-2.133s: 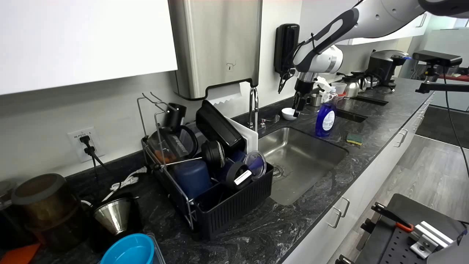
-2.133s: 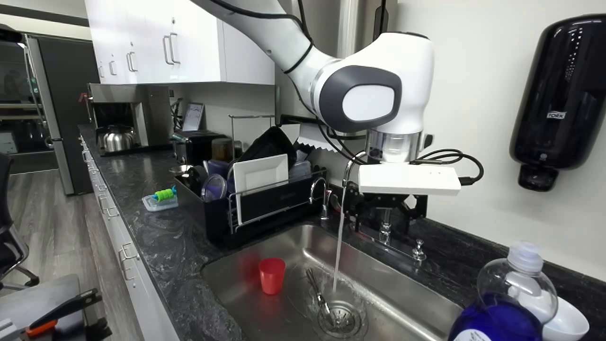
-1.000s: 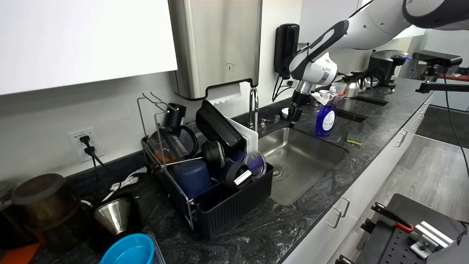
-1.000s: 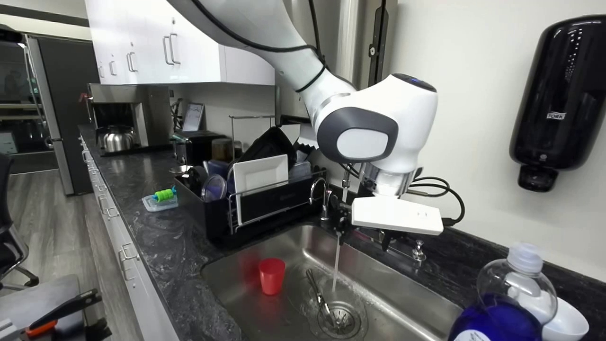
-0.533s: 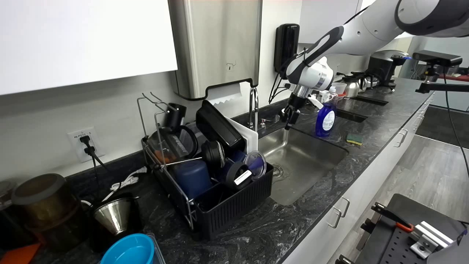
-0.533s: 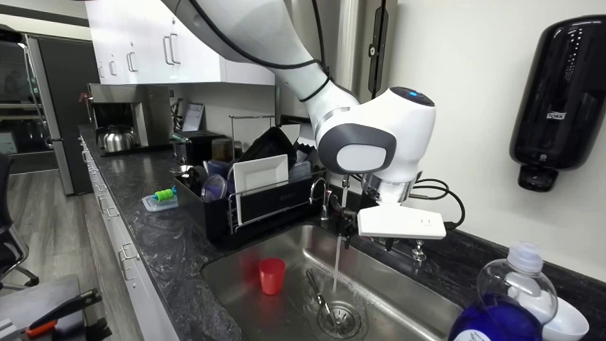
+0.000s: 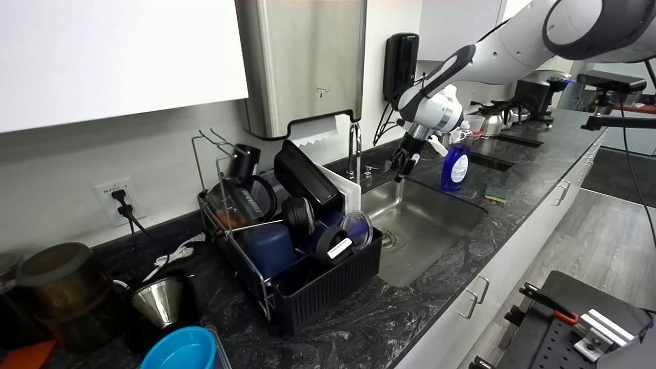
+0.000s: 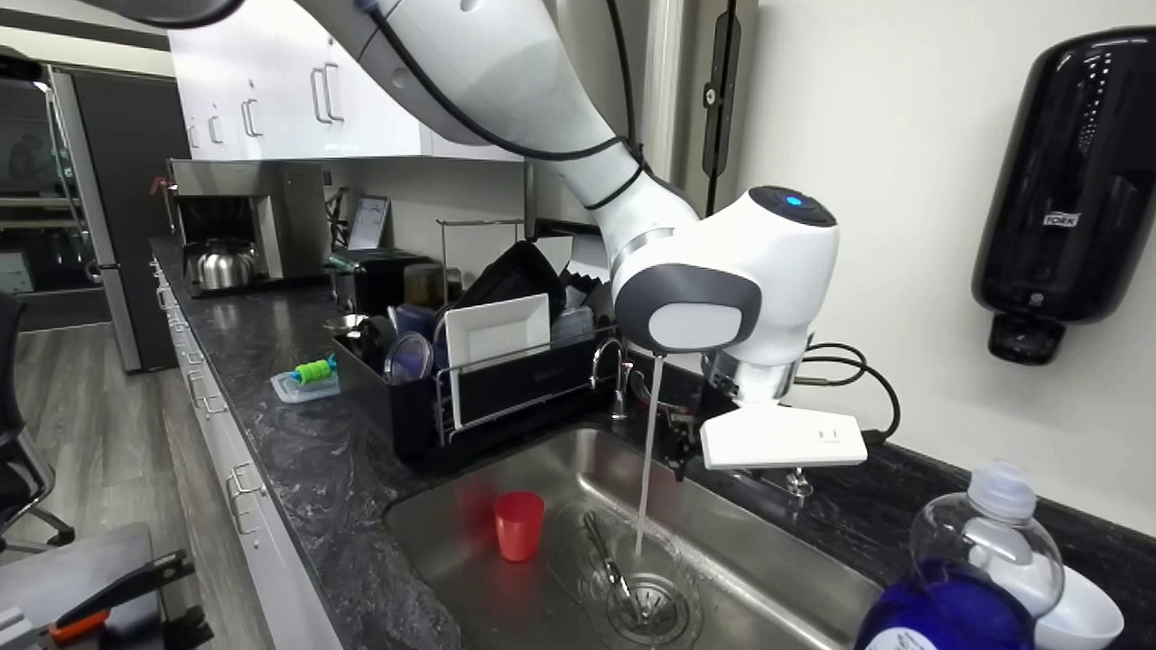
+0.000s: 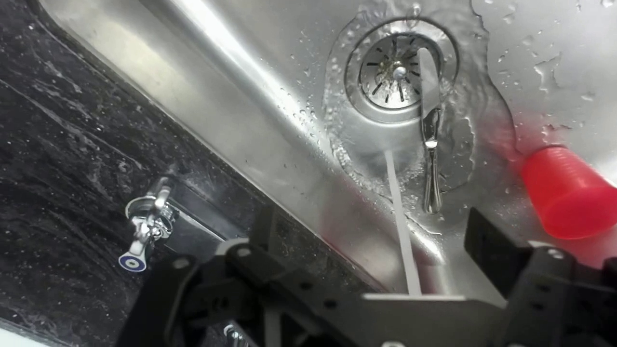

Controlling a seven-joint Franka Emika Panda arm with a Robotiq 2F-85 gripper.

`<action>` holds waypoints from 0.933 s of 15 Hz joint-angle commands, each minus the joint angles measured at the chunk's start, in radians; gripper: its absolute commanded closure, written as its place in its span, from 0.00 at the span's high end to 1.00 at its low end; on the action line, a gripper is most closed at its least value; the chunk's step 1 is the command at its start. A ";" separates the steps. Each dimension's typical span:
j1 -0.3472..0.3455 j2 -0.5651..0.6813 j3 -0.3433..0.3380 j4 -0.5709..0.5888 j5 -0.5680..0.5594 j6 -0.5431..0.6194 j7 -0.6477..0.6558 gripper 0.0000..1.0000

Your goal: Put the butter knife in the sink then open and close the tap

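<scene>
Butter knife [image 9: 431,143] in sink [image 8: 759,551], blade [image 9: 429,82] over drain [image 9: 393,72]. Your claw [image 9: 371,236] above sink's far edge, fingers [image 9: 490,250] spread, empty. Water [image 9: 398,207] runs; likely your turn-off step. Square onto blue-ringed tap handle [image 9: 144,233], left in wrist view; twist gently. Mind soap bottle [image 8: 944,591], near right in exterior view, and red cup [image 9: 569,193].
</scene>
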 commanded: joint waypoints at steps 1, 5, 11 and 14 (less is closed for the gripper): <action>-0.028 0.040 0.034 0.042 0.030 0.035 -0.060 1.00; -0.046 0.068 0.063 0.068 0.043 0.062 -0.094 1.00; -0.077 0.100 0.101 0.094 0.061 0.103 -0.150 1.00; -0.094 0.114 0.119 0.107 0.064 0.114 -0.175 1.00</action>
